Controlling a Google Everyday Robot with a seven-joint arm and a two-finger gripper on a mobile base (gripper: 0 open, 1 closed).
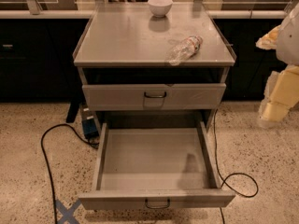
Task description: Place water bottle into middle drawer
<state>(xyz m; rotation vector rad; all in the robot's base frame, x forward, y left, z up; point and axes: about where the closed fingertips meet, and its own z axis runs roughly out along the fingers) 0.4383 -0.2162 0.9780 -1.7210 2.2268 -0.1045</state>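
Foreground: finding a blue tape cross (67, 212) stuck to the speckled floor (266, 171), just left of the nearest drawer front. Seeing the middle drawer (154, 158) standing pulled far out toward the camera, flat front panel nearest, small dark wire handle (157, 203) sitting at its centre, plain grey tray floor and side walls showing behind it. Tracing a black cable (44, 157) looping over the floor on the left and a second cable (240, 183) curling on the right, beside the drawer's right wall.

Moving back: meeting the upper drawer (154, 96) sitting shut above the open one, with a dark handle of its own. Noting a blue object (88, 125) lying on the floor by the cabinet's left leg, too unclear to name.

Spotting the gripper (279, 99) hanging at the right edge of the view, beside the cabinet and about level with the upper drawer, well apart from the bottle; not managing to tell whether spread or pressed together.

Further on: finding the water bottle (185, 49) lying on its side on the cabinet top (121, 36), near the front right corner, cap pointing back and right, outside any drawer. Ending at a white bowl (160, 6) standing upright at the rear edge of the top, with dark cabinets (37, 55) running behind.
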